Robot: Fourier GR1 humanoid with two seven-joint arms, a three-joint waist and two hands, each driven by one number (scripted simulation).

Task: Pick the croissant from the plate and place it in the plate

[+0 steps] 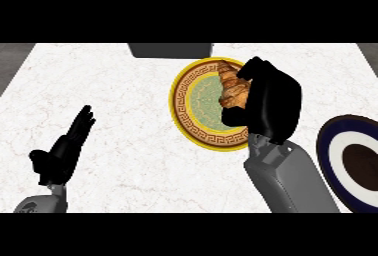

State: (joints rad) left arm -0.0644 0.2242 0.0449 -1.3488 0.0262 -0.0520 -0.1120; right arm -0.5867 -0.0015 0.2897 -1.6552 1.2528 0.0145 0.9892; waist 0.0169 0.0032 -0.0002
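L hand (63, 147) rests open at lower left, fingers up, out of the way. Blue-rimmed plate (330, 145) waits at right, prob. the drop spot. R hand (272, 100) curls round croissant (232, 87) over yellow-rimmed plate (177, 100), right half; looks like grasp for lift, can't tell if it's raised. Dark box (171, 50) sits beyond.

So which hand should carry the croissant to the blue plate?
The right hand: it's curled round the croissant on the yellow plate, and the blue plate is on its side. The left hand rests open, far away.
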